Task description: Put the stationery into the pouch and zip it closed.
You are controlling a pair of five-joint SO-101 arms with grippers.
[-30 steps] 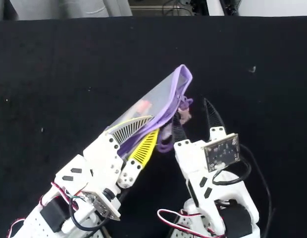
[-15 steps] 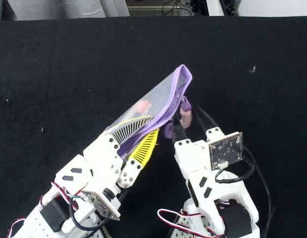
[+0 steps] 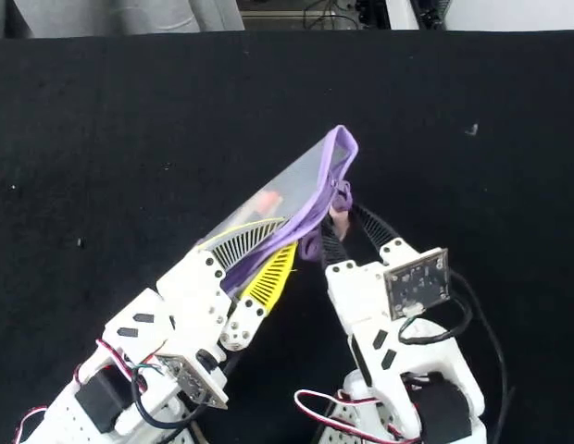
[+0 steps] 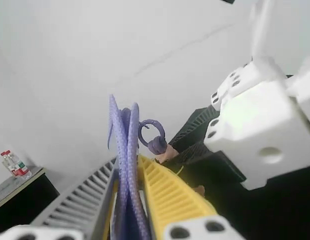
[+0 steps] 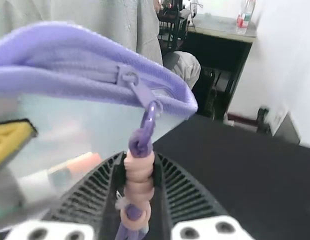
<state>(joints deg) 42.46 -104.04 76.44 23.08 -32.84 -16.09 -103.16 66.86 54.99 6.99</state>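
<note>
The pouch (image 3: pixel 289 185), clear-sided with a purple zip edge, is held slanting above the black table. My left gripper (image 3: pixel 281 237) is shut on its lower end, and in the left wrist view the purple edge (image 4: pixel 123 145) sits squeezed between the yellow and grey fingers. Stationery with a pink-orange end (image 3: pixel 267 199) shows through the clear side (image 5: pixel 77 165). My right gripper (image 3: pixel 341 222) stands just beside the zip edge, shut on the pink beaded charm (image 5: pixel 137 172) hanging by a purple ring from the zipper pull (image 5: pixel 129 79). The zip line is still open at the far end, past the pull.
The black table (image 3: pixel 130 111) spreads wide to the left, the far side and the right of both arms. The right arm's white body (image 4: pixel 255 115) stands close beside the pouch. Its loose cables (image 3: pixel 454 319) hang by its base.
My right gripper's fingers went from wide open to shut around the beaded zipper charm. The pouch and my left arm have held still.
</note>
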